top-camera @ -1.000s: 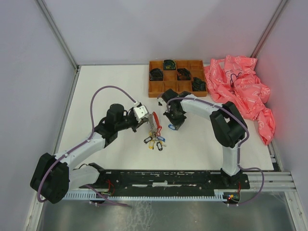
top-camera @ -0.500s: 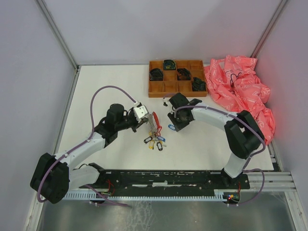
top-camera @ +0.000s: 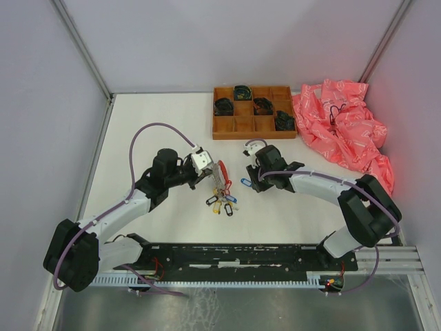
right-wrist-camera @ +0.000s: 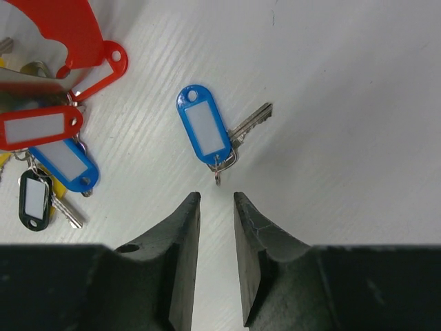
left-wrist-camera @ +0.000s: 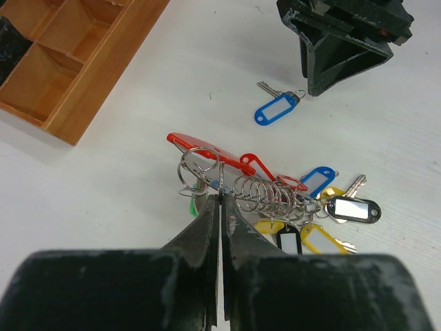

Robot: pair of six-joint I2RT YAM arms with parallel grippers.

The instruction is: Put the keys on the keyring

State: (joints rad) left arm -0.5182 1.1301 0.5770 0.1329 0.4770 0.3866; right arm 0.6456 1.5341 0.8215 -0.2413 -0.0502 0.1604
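Left gripper pinches the keyring; one blue-tagged key lies loose.
The left jaws are closed on the keyring, whose tagged bunch rests on the table. The right gripper hovers just beside the blue-tagged key, jaws slightly parted, holding nothing.

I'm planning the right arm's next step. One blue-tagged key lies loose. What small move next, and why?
Probably move the right hand forward and close it on the blue-tagged key: that hand is open and empty, just short of the key, while the left hand pinches the keyring.
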